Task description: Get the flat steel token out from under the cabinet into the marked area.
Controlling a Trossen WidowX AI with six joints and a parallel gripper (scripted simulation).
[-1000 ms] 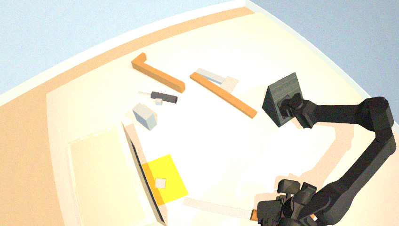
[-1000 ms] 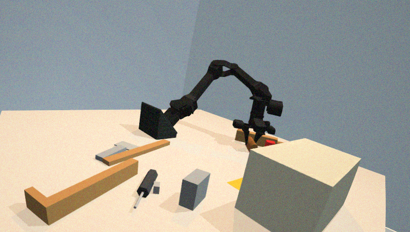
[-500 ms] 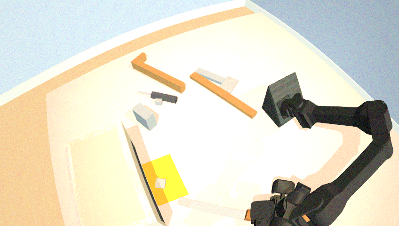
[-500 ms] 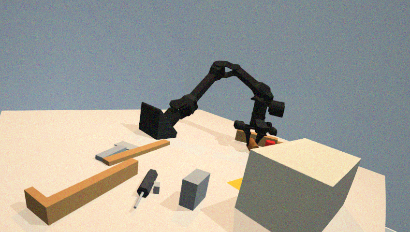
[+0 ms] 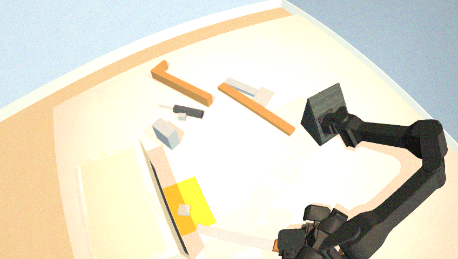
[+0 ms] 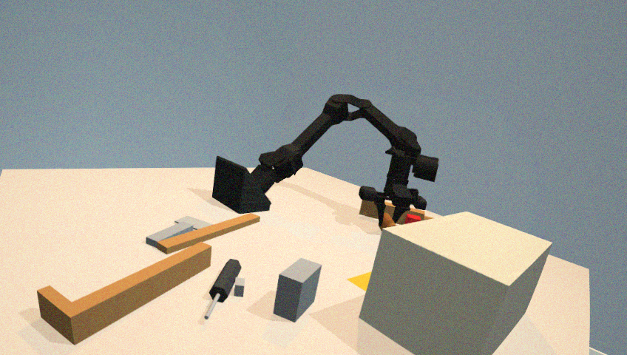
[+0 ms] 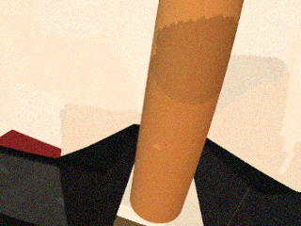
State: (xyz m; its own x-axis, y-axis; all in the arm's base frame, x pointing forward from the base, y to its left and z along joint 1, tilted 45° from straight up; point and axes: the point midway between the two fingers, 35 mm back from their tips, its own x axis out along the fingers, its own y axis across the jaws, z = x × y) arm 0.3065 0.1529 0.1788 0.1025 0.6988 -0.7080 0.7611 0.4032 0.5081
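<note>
The pale square token (image 5: 183,209) lies flat inside the yellow marked area (image 5: 200,195) (image 6: 361,281), in front of the cabinet (image 5: 112,198) (image 6: 444,272). My gripper (image 6: 387,220) (image 7: 166,136) is shut on the round orange-brown handle (image 5: 275,245) (image 7: 174,113) of a long flat tool. The tool's pale blade (image 5: 236,236) points toward the cabinet, with its tip at the area's lower edge, a little apart from the token in the top view. Whether the blade rests on the table cannot be told. The cabinet hides the token and blade in the exterior view.
An orange L-shaped bar (image 5: 183,86) (image 6: 140,281), an orange straight bar (image 5: 257,109) (image 6: 208,233), a dark-handled screwdriver (image 5: 188,111) (image 6: 226,279) and a grey block (image 5: 165,133) (image 6: 296,290) lie beyond the area. A red block (image 6: 413,218) (image 7: 30,143) is near the gripper.
</note>
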